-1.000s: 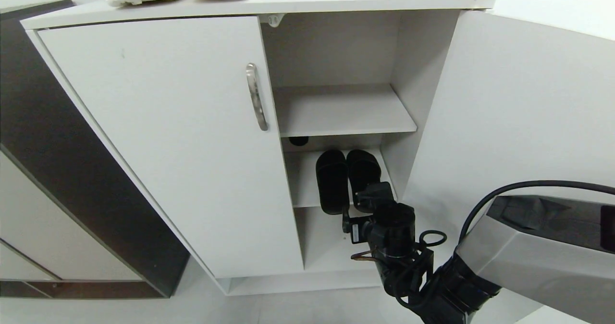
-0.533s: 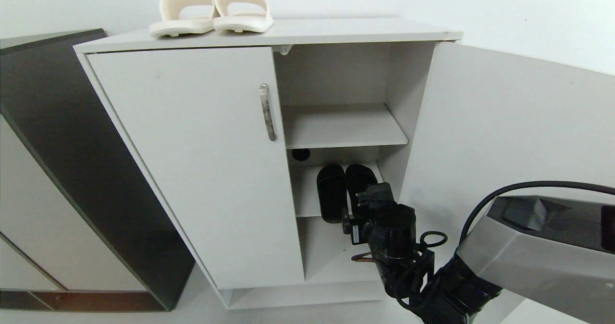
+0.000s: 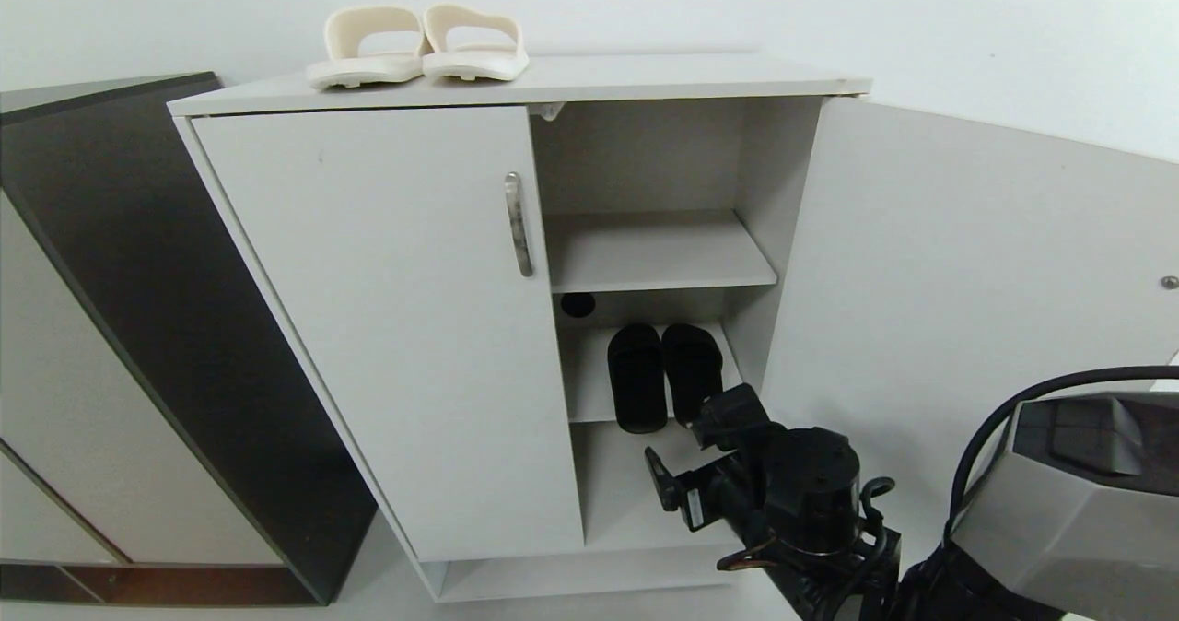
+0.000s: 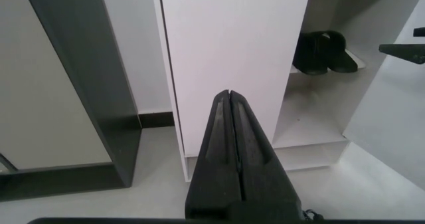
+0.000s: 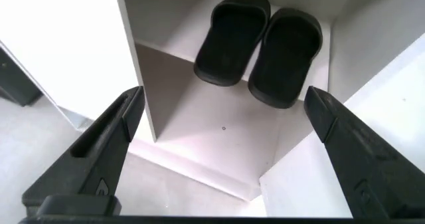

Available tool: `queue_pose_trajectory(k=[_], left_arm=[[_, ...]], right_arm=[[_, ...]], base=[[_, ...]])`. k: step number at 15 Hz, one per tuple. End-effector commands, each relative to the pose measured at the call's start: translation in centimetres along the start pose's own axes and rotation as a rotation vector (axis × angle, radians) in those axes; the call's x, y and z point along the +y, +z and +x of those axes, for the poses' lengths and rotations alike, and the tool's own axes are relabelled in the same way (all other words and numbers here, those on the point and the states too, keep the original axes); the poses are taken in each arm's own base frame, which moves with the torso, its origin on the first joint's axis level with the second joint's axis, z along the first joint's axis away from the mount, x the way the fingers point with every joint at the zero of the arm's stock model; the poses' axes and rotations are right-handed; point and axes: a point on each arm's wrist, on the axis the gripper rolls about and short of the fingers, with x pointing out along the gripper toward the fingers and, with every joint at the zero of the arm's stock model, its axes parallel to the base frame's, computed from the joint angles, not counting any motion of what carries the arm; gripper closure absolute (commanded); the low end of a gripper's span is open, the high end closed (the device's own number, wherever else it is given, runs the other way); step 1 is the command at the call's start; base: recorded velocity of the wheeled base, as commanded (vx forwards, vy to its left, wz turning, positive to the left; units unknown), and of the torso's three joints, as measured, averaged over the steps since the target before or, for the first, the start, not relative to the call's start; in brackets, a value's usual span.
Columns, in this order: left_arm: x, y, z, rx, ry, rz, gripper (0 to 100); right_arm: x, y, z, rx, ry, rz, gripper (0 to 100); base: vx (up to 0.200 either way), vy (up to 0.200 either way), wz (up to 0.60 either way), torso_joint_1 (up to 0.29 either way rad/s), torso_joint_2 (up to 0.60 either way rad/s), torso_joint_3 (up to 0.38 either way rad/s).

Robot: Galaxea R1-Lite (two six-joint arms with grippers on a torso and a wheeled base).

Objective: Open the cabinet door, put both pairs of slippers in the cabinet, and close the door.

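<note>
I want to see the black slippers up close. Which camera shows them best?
The right wrist view shows the black slippers best: they look big, whole and side by side, seen from above. The head view shows them too, but smaller and farther off. The left wrist view shows them tiny, off to one side and seen from the side.

Head view: high, facing forward and down on the cabinet (image 3: 645, 73) front, far enough off to span its top down to the floor.
Left wrist view: low, set back, facing along the left end effector (image 4: 229, 94) at the left door.
Right wrist view: close, facing past the right end effector (image 5: 224, 96) into the cabinet.
Shared by all three: black slippers (image 3: 663, 374) at the middle shelf's front edge.
</note>
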Motion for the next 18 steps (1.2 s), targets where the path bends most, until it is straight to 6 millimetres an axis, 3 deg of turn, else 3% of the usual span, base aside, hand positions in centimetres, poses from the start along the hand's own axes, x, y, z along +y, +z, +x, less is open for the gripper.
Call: queue_pose_trajectory(k=[1,18], left_arm=[[0.0,0.0,0.0,0.001,0.000,0.000,100],[0.0,0.0,0.0,0.001,-0.001,-0.002,100]], right_arm=[[0.0,0.0,-0.2,0.000,0.007,0.001,0],[-1.5,-1.3,0.4,-0.022,0.021,-0.011,0]], base=[[0.000,0.000,0.00,0.000,0.00,0.000],[0.000,0.188,0.00,0.003,0.00,0.003]])
